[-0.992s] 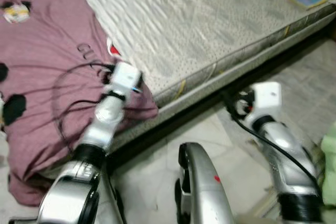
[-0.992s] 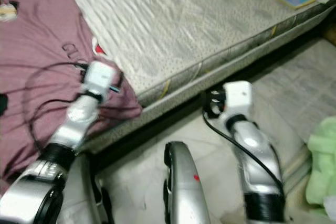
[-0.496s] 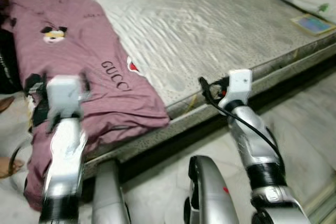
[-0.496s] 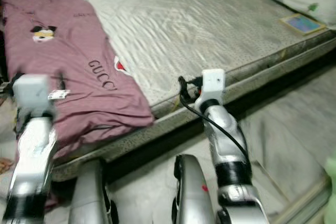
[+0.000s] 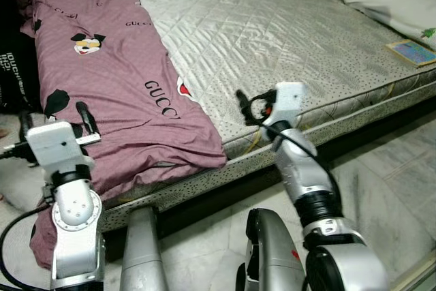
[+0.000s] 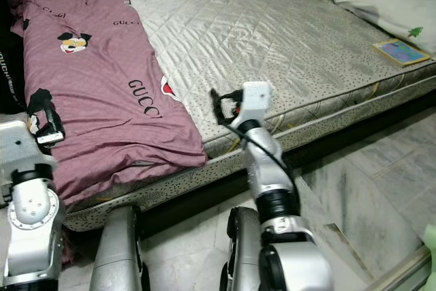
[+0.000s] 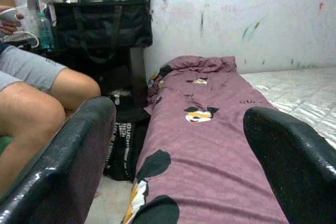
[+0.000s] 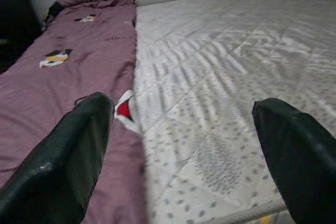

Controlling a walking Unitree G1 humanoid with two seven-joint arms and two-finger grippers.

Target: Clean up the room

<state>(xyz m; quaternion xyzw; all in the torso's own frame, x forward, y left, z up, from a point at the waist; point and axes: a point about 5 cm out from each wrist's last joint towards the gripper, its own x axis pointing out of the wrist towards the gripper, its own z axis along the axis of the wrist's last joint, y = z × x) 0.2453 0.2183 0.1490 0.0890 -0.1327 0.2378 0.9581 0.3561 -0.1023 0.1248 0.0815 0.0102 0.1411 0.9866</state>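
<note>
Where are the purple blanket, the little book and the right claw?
purple blanket (image 5: 129, 80), left eye view, middle of the cloth.
little book (image 6: 400, 52), right eye view, its cover.
right claw (image 5: 249, 106), left eye view, between its fingertips.

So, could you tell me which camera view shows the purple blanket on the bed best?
The left eye view: the purple blanket lies in full along the mattress's left side. The right eye view shows much the same; the wrist views show parts of it beyond each gripper's open fingers.

A long mauve cotton blanket (image 5: 129, 93) with black mouse-head prints and black letters lies spread along the left side of the bed, on the grey quilted mattress (image 5: 272, 39). Its near end hangs over the mattress edge, and its far end is bunched up.
</note>
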